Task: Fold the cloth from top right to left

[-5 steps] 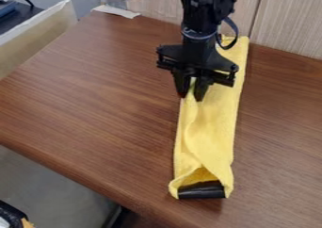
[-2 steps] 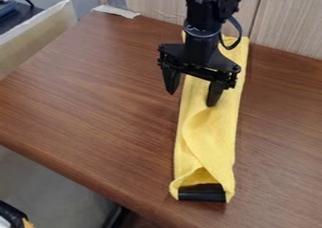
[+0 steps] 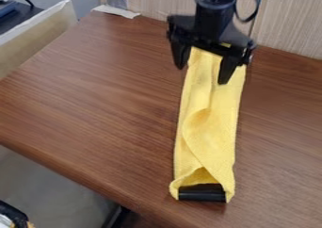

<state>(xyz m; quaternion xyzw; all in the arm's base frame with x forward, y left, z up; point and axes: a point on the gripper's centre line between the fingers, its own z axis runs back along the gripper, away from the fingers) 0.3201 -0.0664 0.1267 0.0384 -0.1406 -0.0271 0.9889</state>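
Over the far end of a long, narrow strip of yellow fabric cloth (image 3: 211,142), the black two-finger gripper (image 3: 202,75) hangs down from the top edge of the view. Its fingers stand wide apart, and yellow fabric shows in the gap between them. One fingertip is beside the cloth's left edge as seen in the view, and the other is in front of the fabric near its right side; whether that tip touches the cloth, I cannot tell.

The cloth lies folded lengthwise on a brown wood-grain table (image 3: 94,90), running from near the table's back down toward its front edge. The gripper hides part of its far end. A curved crease bends through the middle, and a loose flap slants down to the near end, where the layers part into a raised opening. A smooth black object (image 3: 202,194) sits at that opening, with cloth at both sides of it.

Behind the table stands a pale wood-grain panel (image 3: 286,24). A white strip (image 3: 116,11) lies at the table's far left corner, just below a grey patch (image 3: 116,1) on the panel. Beyond the table's left side is a cream-coloured board (image 3: 37,38).
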